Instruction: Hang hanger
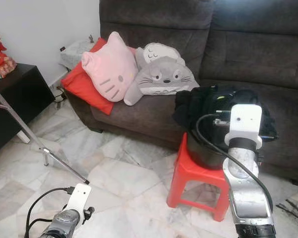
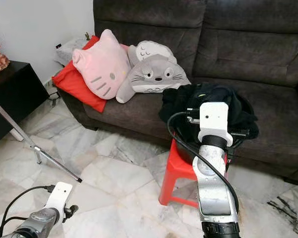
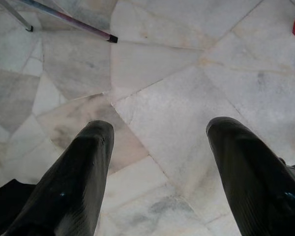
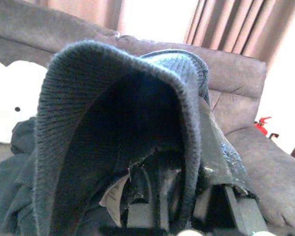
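Cushions: three on sofa (image 1: 268,59), upper left | stool (image 1: 188,171): one, red, centre-right | right gripper (image 4: 152,191): buried in dark knit garment (image 4: 113,128), finger state unclear | left gripper (image 3: 157,147): spread, empty, over marble floor (image 3: 187,98) | hanger: red, at far left edge by metal stand.

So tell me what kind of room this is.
Most likely a home living room: a dark brown sofa holding character cushions, a marble-tiled floor, and a red plastic stool carrying dark clothing.
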Controlling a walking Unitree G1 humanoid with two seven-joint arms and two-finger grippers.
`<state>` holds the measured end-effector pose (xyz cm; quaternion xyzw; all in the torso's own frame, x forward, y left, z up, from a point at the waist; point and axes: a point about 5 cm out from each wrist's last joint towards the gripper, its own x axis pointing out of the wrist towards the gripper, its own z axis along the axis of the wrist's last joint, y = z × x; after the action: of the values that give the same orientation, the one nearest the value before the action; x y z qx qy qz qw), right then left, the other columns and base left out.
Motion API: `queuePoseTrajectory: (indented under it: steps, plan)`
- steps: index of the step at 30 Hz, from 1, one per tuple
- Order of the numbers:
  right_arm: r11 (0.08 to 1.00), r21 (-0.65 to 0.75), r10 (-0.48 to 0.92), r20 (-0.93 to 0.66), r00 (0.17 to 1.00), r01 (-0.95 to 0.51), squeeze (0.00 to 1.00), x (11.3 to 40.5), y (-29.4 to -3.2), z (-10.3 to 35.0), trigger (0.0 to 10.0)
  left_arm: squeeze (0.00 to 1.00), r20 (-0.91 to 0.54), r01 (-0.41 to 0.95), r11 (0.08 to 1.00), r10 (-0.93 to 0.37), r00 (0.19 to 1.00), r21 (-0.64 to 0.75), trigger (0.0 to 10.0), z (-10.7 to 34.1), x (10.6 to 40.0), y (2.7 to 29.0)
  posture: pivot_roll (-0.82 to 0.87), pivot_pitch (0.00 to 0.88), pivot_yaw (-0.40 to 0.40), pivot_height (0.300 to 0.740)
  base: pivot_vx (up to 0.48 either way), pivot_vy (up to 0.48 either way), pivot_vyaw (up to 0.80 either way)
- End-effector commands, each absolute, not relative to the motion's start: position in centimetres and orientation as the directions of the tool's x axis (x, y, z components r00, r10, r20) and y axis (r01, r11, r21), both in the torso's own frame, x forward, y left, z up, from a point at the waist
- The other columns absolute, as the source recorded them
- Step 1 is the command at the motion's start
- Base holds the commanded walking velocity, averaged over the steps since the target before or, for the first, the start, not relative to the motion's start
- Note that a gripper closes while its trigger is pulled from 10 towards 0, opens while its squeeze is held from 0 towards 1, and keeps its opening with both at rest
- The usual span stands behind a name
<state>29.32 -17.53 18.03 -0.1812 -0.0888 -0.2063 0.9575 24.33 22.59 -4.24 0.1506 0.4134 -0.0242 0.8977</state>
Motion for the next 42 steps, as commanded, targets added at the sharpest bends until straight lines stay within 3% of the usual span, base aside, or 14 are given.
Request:
queuePoseTrajectory:
  steps: [1,30,42]
  plan:
    - [0.855,-0.301,-0.348,0.271,0.897,0.422,0.0,29.2,-17.1,18.9,10.0,0.0,-0.754,0.166,0.951,0.094,0.65,0.262,10.0,-4.4,23.9,23.0,-0.15,0.0,0.082,0.74,-0.3,0.0,0.0]
    - [0.844,-0.364,-0.3,0.288,0.91,0.393,0.0,29.6,-17.3,19.5,10.0,0.0,-0.745,0.145,0.958,0.092,0.661,0.247,10.0,-4.3,24.1,22.8,-0.14,0.0,0.076,0.74,-0.353,0.0,0.0]
    - [0.851,-0.417,-0.164,0.369,0.915,0.32,0.0,29.7,-15.3,20.9,10.0,0.0,-0.744,0.146,0.956,0.095,0.662,0.253,10.0,-4.2,24.3,22.7,-0.14,0.0,0.075,0.74,-0.363,0.0,0.0]
